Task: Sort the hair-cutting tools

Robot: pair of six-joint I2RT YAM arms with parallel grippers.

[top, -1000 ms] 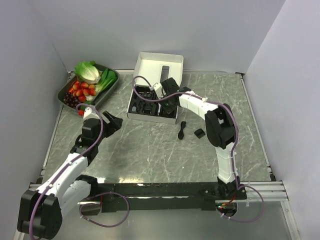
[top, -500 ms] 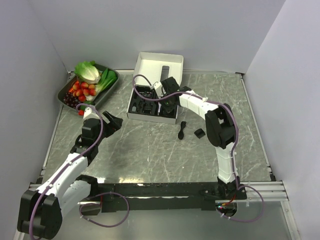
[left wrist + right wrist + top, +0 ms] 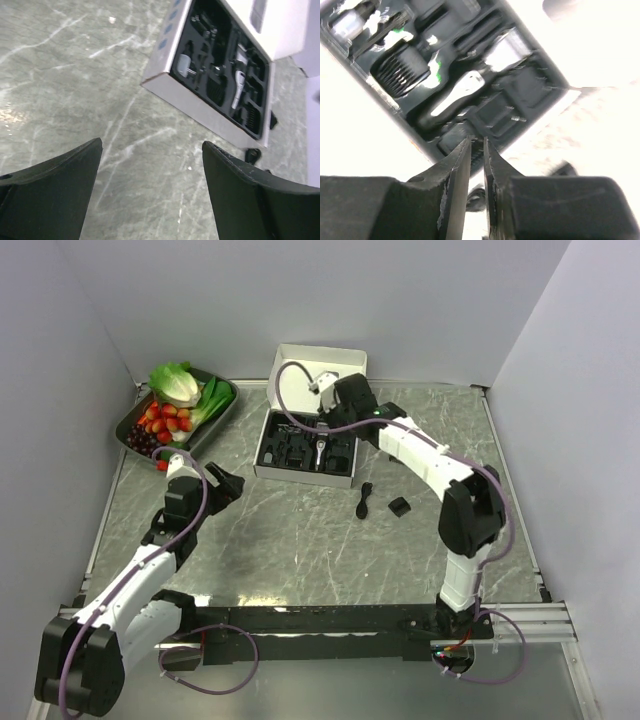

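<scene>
The open white box holds a black insert with the hair-cutting tools. The silver-and-black clipper lies in its slot, seen also in the wrist views as the clipper and the clipper. A toothed comb guard sits beside it. A small bundled black cable and a short black piece lie loose on the table, right of the box. My right gripper hovers over the box's far part, jaws a narrow gap apart, nothing between them. My left gripper stands open and empty above bare table.
A metal tray of lettuce, greens and red fruit sits at the far left corner. The box's raised lid stands behind the insert. Grey walls close the table on the left, back and right.
My right arm has lifted up and back out of the box insert, and its jaws have parted a little. The clipper now shows uncovered in its slot. The left arm has not moved.
</scene>
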